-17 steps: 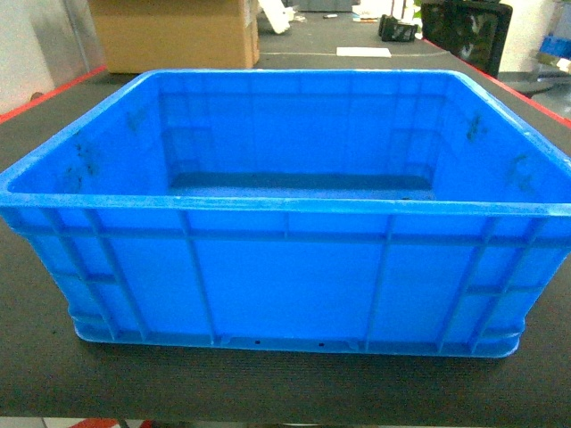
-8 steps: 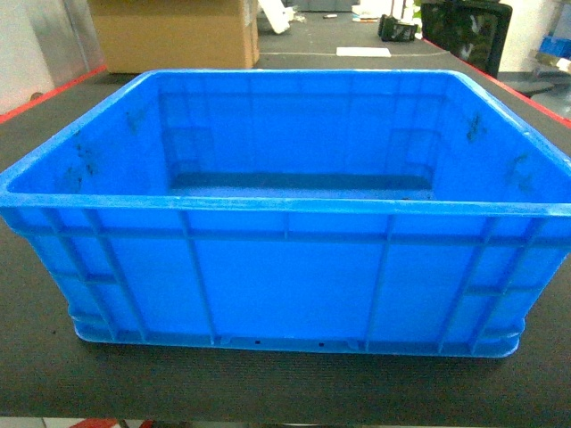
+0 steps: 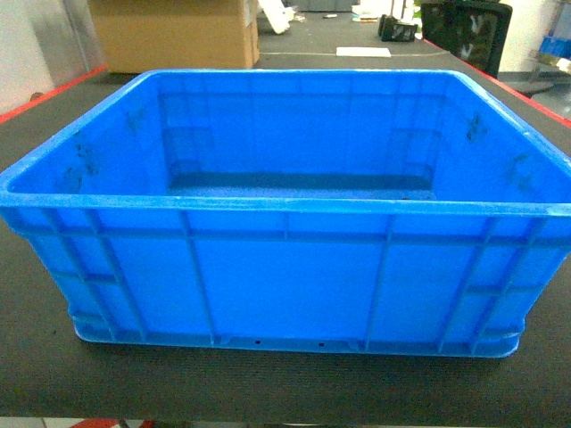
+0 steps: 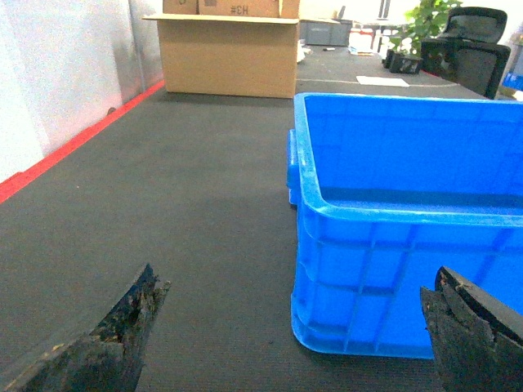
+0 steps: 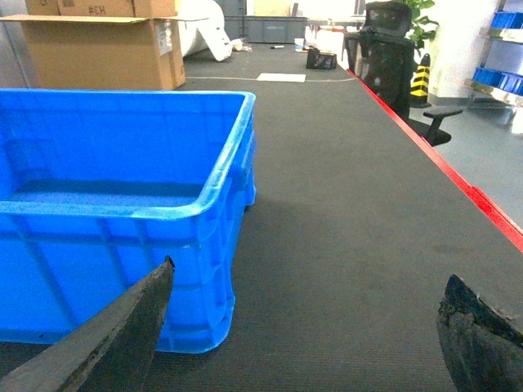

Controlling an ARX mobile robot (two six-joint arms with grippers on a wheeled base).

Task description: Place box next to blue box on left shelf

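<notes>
Ahead, the large bright-blue plastic crate (image 3: 285, 214) sits on the dark ribbed mat (image 3: 268, 392), between our two grippers. From the left gripper (image 4: 290, 335), fingers spread wide, the crate's near left corner lies at 1 o'clock; from the right gripper (image 5: 306, 327), also spread, its near right corner lies at 10 o'clock. Neither touches it. We see a thick rim, ribbed outer walls, scuffed inner walls. A brown cardboard box (image 3: 174, 34) stands at 11 o'clock behind; a black office chair (image 5: 392, 49) at 1 o'clock.
</notes>
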